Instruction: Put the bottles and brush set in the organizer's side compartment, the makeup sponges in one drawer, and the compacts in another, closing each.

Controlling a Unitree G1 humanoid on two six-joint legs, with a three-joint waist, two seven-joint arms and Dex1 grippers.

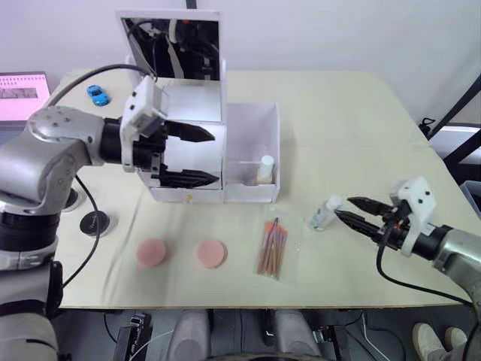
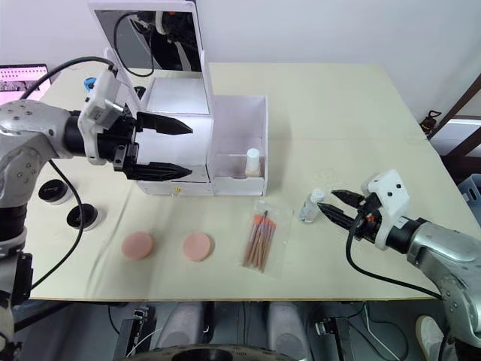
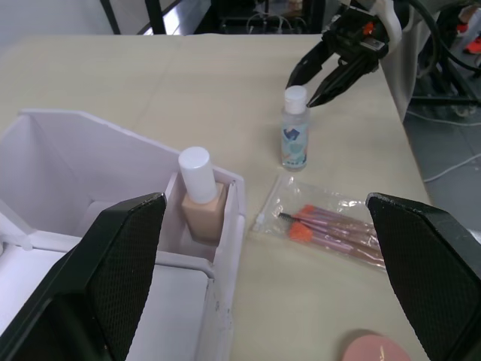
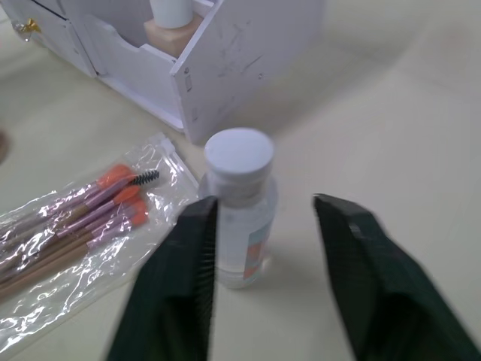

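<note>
The right hand [image 1: 347,209] sits low over the tabletop [image 1: 353,120] with its two black fingers spread, the small clear bottle [image 1: 325,213] standing upright just beyond their tips and not yet gripped; in the right wrist view the bottle [image 4: 239,207] stands nearer one finger than the other, so I'd say the hand wants to ease forward and shift a little sideways until the body of the bottle sits squarely between the fingers, then close on the body below the white cap, since a slim bottle like that looks easy to knock over if one finger touches first. The left hand [image 1: 197,156] hangs in front of the white organizer [image 1: 203,162], its fingers spread wide and holding nothing. A beige bottle [image 1: 264,168] with a white cap already stands in the organizer's side compartment [image 1: 252,147], so the clear one looks bound for the space beside it. The brush set [image 1: 274,245], still in its clear plastic sleeve, lies flat just beside the clear bottle, and two round pink makeup sponges [image 1: 180,253] rest near the front edge, apart from each other. The tabletop is pale beige and matte, with a small blue toy car [image 1: 98,95] at the far left corner; a laptop screen [image 1: 24,95] sits beyond the left edge, and a mirror stands up at the back of the organizer.
</note>
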